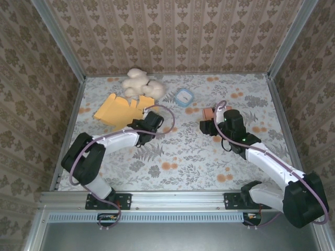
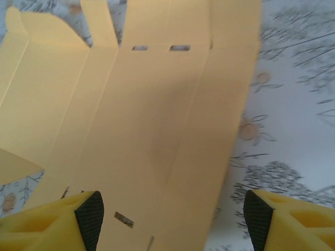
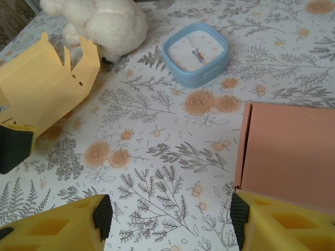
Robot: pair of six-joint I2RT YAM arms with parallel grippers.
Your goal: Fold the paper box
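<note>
Left tool (image 2: 172, 219): jaws spread wide, nothing held. The box (image 2: 141, 130) lies flat and unfolded on the bench (image 2: 293, 104), under and ahead of this tool, one long edge running between its fingers. Right tool (image 3: 167, 219): also agape, empty. The box is judged to be light thin card, limp along its creases and apt to slide (flaps and slots may crumple), so pinch a free edge flap close to a crease. From the right tool, a plush (image 3: 99, 18) sits ahead-left, hard by the box's far flaps, and may hinder them. A clock (image 3: 194, 52) is ahead, and a pink block (image 3: 288, 146) is just beside its right finger.
</note>
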